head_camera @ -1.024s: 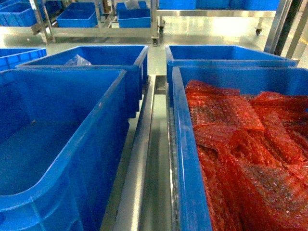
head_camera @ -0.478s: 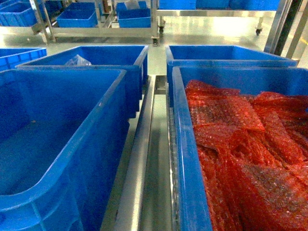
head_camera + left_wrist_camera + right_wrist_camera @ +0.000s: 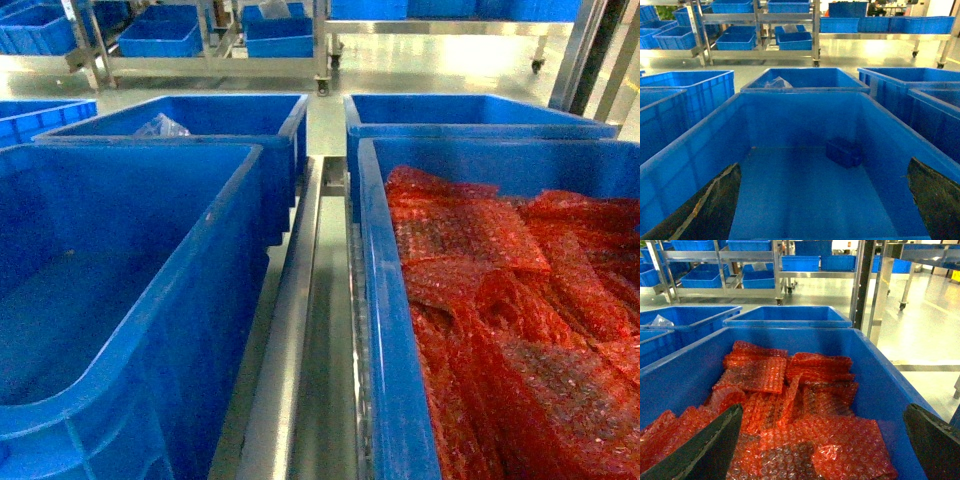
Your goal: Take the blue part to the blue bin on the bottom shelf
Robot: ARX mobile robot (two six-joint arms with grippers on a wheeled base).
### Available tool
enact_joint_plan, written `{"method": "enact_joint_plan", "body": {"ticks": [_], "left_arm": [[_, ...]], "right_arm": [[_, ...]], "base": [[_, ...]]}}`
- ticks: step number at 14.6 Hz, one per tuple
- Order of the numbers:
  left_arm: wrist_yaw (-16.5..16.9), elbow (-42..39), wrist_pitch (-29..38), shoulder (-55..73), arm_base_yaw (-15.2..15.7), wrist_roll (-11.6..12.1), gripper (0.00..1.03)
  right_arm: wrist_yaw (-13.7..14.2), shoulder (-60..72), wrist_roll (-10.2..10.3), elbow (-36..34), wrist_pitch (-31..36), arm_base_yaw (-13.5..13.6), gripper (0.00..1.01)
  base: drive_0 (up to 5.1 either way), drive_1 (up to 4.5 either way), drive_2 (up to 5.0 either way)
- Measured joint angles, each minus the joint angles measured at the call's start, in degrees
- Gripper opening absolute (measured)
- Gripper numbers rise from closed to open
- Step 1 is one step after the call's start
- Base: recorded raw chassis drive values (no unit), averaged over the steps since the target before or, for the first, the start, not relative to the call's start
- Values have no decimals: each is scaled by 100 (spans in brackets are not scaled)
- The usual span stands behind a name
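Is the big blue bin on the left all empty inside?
No, in the left wrist view a small blue part lies on the floor of the bin, near its far wall.

Deep-blue moulded plastic bin (image 3: 800, 120) holds a small blue block-shaped part (image 3: 844, 152) — nearly tone-on-tone. Beside it, red bubble-wrap sheets (image 3: 790, 405) (dimpled, glossy) fill another blue plastic bin (image 3: 890, 390) — between them a silver steel rail (image 3: 290, 340).
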Motion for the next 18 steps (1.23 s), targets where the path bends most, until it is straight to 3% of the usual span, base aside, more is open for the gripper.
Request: {"method": "enact_joint_plan", "body": {"ticks": [18], "left_arm": [[0,0,0,0,0,0,98]], "right_arm": [[0,0,0,0,0,0,98]], "base": [[0,0,0]]}}
